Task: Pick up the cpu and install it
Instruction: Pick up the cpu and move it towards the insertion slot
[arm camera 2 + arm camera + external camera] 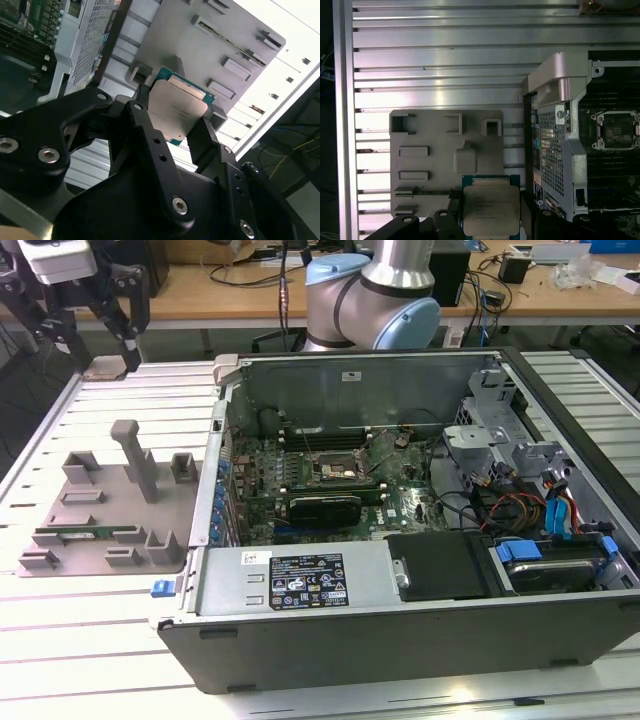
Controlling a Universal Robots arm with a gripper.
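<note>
The cpu (pixel 177 111), a flat square chip with a silvery top plate and a green rim, is clamped between my gripper's (pixel 172 127) two black fingers (pixel 141 120). In the first wrist view the cpu (pixel 490 209) hangs above the grey holder tray (pixel 445 160). In the exterior view my gripper (pixel 106 358) is high at the exterior view's left, over the slatted table behind the tray, with the pale cpu (pixel 105 367) at its tips. The motherboard's open socket (pixel 330 468) lies inside the computer case (pixel 300 585), well to the exterior view's right of the gripper; the socket (pixel 617 131) looks bare.
The grey holder tray (pixel 110 500) has upright posts and a green memory stick (pixel 85 534) in a slot. Inside the case, a black part (pixel 325 508) sits just in front of the socket. The case's wall (pixel 222 440) stands between tray and motherboard. Cables and drive bays (pixel 540 510) fill its right end.
</note>
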